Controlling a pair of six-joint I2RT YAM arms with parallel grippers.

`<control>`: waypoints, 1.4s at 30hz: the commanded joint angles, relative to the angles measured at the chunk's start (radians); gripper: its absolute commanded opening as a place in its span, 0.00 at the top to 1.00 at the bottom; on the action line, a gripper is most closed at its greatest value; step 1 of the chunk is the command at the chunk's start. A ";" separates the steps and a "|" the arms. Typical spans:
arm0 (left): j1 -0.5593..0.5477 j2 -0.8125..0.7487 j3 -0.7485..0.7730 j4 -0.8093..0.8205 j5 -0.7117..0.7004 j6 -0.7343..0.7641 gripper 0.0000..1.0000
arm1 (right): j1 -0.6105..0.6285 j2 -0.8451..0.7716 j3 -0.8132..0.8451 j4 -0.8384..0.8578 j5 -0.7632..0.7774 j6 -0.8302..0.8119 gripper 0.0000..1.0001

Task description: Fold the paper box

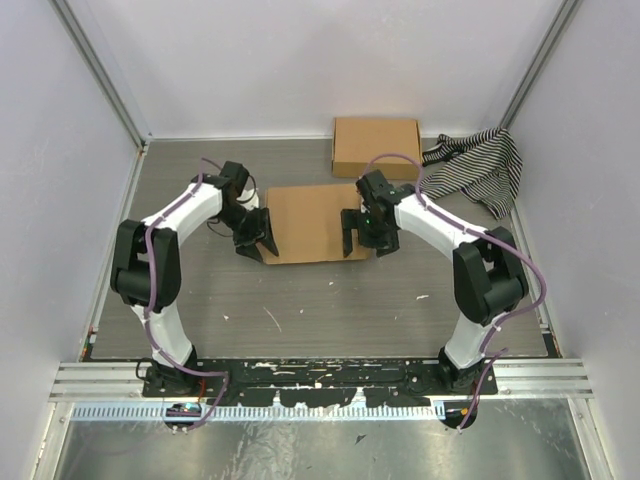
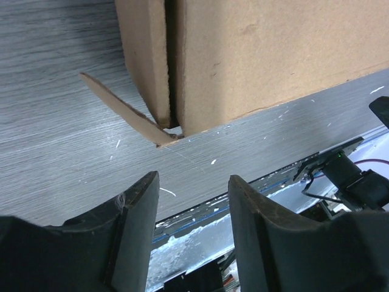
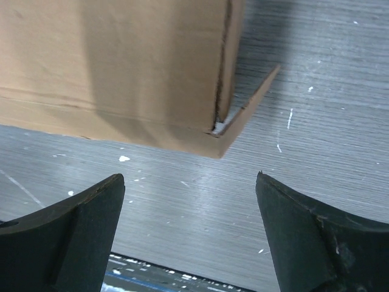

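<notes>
The box (image 1: 312, 222) lies flat mid-bench, a little toward the far edge, between my two arms. The left jaws sit by its near left corner, parted and empty. In the left wrist view the box (image 2: 261, 55) has a thin tab (image 2: 121, 109) splaying outward from that corner onto the bench (image 2: 55, 152). The right jaws stand at the box's right side, spread wide with nothing between them. In the right wrist view a tab (image 3: 249, 109) angles off the corner of the box (image 3: 109, 67). I can't tell whether either set of jaws touches the cardboard. A second box (image 1: 376, 147) rests at the far edge, with a striped cloth (image 1: 480, 165) beside it toward the far right corner.
</notes>
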 commanded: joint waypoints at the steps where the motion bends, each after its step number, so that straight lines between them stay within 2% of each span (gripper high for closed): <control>1: -0.004 -0.062 -0.038 0.062 -0.057 -0.009 0.42 | -0.002 -0.117 -0.125 0.195 0.051 -0.034 0.07; 6: -0.005 -0.091 -0.071 0.154 -0.185 -0.017 0.39 | -0.003 -0.177 -0.271 0.441 0.021 -0.008 0.06; 11: -0.005 -0.083 -0.106 0.246 -0.192 -0.036 0.38 | -0.003 -0.167 -0.293 0.534 0.015 -0.004 0.07; 17: -0.005 -0.075 -0.153 0.316 -0.209 -0.053 0.38 | -0.002 -0.147 -0.309 0.569 0.037 -0.015 0.09; 29: -0.005 -0.077 -0.203 0.371 -0.127 -0.075 0.39 | -0.001 -0.161 -0.348 0.568 -0.016 -0.025 0.15; 37: -0.005 -0.107 -0.222 0.374 -0.017 -0.068 0.50 | -0.001 -0.215 -0.342 0.536 -0.052 -0.036 0.19; 42: -0.005 -0.115 -0.187 0.291 0.010 -0.048 0.59 | -0.002 -0.231 -0.286 0.459 -0.066 -0.036 0.28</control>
